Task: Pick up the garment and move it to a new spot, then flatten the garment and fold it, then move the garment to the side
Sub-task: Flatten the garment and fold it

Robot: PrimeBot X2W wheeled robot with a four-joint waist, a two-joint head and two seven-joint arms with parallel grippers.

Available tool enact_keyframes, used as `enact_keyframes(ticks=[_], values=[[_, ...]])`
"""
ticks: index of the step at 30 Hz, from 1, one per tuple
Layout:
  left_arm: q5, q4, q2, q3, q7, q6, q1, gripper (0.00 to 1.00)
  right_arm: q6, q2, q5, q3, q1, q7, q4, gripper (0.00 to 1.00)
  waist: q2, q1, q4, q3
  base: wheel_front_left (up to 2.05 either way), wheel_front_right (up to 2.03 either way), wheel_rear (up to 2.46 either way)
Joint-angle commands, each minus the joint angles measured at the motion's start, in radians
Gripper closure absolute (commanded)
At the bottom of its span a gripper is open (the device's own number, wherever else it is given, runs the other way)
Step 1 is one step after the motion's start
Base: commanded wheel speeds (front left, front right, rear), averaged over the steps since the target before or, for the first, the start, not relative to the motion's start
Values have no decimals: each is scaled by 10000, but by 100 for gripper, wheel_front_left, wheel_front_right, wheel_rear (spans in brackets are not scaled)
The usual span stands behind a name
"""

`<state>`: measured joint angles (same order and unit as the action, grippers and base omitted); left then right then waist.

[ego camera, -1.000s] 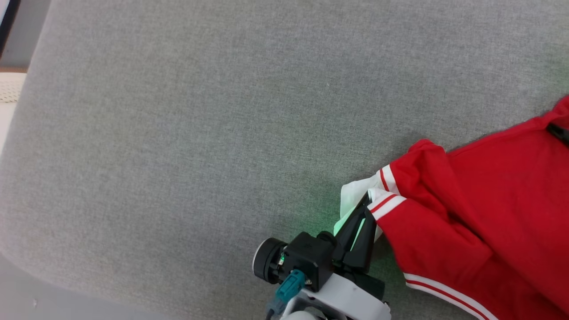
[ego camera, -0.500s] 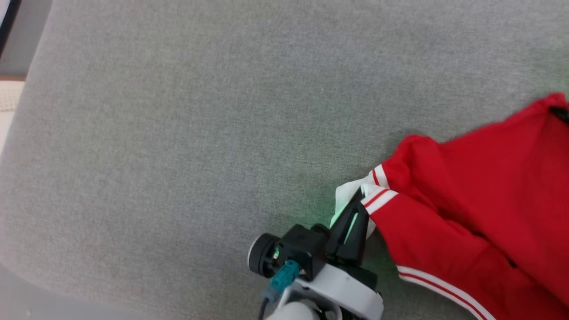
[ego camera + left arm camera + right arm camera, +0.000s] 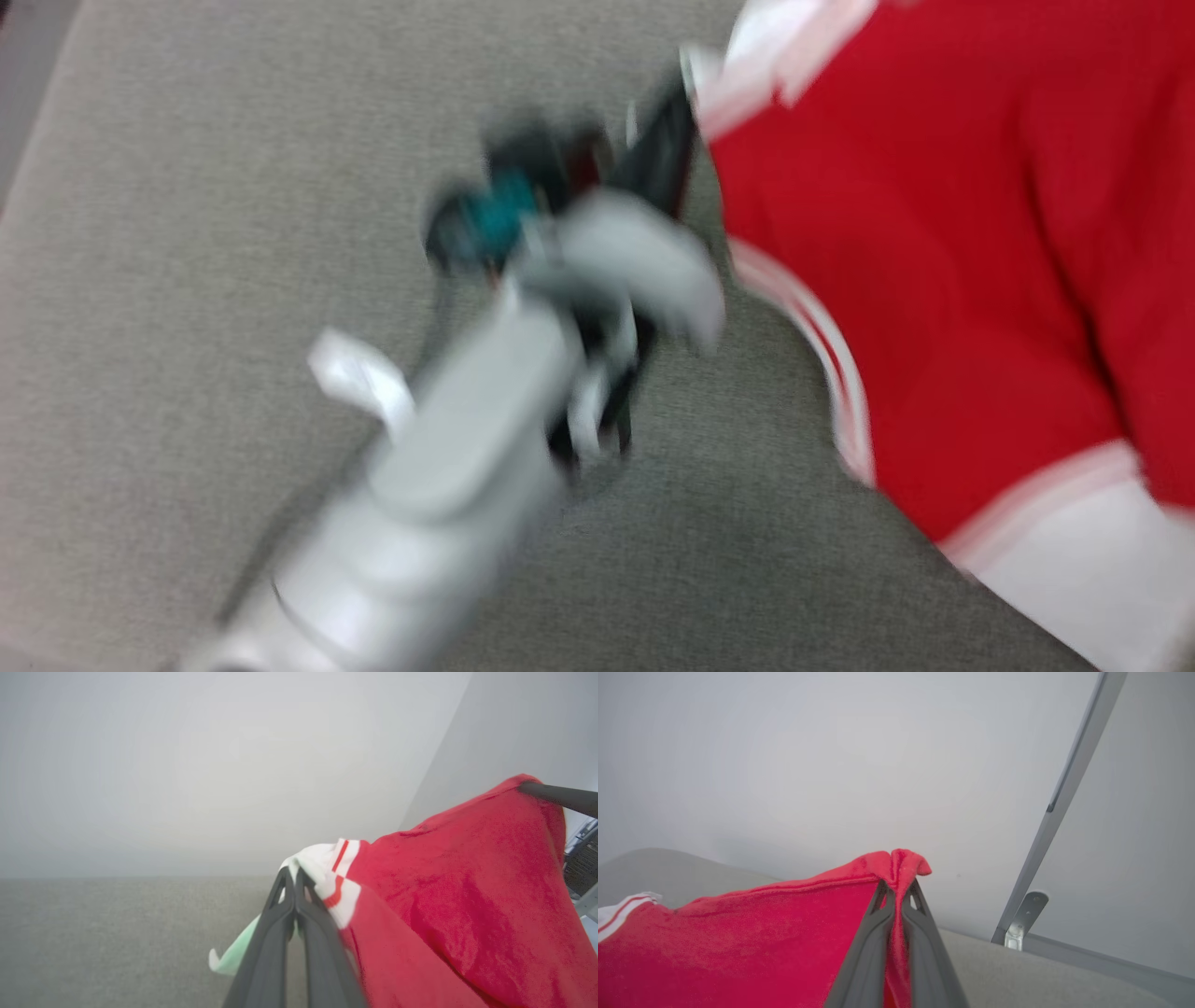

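My left pincer (image 3: 295, 879) is shut tight on the striped white corner of the garment (image 3: 448, 882) and my right pincer (image 3: 896, 889) on a red corner, so the cloth hangs stretched between both arms above the grey surface (image 3: 117, 938).

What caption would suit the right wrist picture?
Right gripper pinches the garment by a red corner above a grey surface.

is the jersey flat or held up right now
Held up, not flat: the garment stretches between the left gripper, jaws shut on its striped trim, and the right gripper, shut on a red edge.
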<state>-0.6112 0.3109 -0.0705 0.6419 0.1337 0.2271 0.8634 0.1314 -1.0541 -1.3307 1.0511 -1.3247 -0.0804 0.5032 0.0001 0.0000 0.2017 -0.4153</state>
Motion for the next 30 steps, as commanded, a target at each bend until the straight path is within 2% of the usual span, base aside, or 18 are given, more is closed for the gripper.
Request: enact_keyframes(ticks=[1,8,10,13,16,18,24,27,30], values=[[-100,104,-10,-167,-59,-36,356,100,-15,84,-6,-147,-250,-112,79,100,-1,0,-177,-162,0,0,0],[-389,2185,38,-1541,-564,533,4297,100,-15,592,89,-884,-2246,-575,1110,100,-1,0,-834,-728,0,0,0],[-260,3036,25,-2028,-225,959,5837,100,-15,797,167,-1076,-3118,-762,1367,100,-1,0,-1081,-967,0,0,0],[-218,3629,-5,-2501,484,1195,7073,100,-16,1033,154,-1252,-3851,-1000,1609,100,-1,0,-1330,-1027,0,0,0],[-314,4079,40,-2691,890,1031,7772,100,-16,1190,156,-1139,-4193,-969,1793,100,-1,0,-1416,-1041,0,0,0],[-423,4314,76,-2650,1016,774,7926,100,-16,1272,202,-911,-4195,-927,1740,100,-1,0,-1418,-1032,0,0,0],[-873,4605,184,-2418,1251,53,7248,100,-15,815,9,-156,-3319,-1151,1062,100,-1,0,-1254,-1083,0,0,0],[-1047,4135,200,-2175,1309,-329,6513,100,-15,445,-88,250,-2641,-1398,492,100,-1,0,-1205,-1034,0,0,0],[-1210,2859,196,-2295,1302,-412,5185,100,-15,-10,-263,609,-1883,-1613,-228,100,-1,0,-1143,-932,0,0,0]])
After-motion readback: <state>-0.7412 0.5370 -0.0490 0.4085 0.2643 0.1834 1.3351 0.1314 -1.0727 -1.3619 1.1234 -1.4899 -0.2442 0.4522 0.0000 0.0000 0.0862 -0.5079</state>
